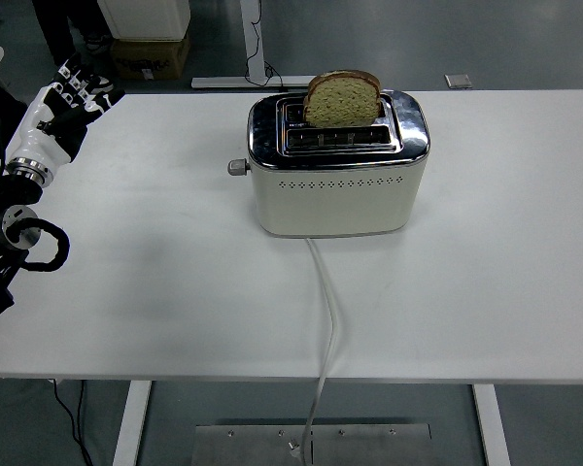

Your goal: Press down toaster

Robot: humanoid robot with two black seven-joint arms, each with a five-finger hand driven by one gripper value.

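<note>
Left robot hand (pixel 66 109) is up at the far left corner of the white bench (pixel 126 282), fingers loosely spread and holding nothing (well apart from everything else). Middle of the bench you've got the cream toaster (pixel 337 165), lever knob (pixel 237 167) sticking out its left end, a slice of bread (pixel 342 98) standing tall in the back slot. White cord (pixel 326 320) runs off the near edge.

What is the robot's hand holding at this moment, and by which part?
Nothing. The left hand hangs open over the table's far-left corner, apart from the toaster and its lever.
</note>
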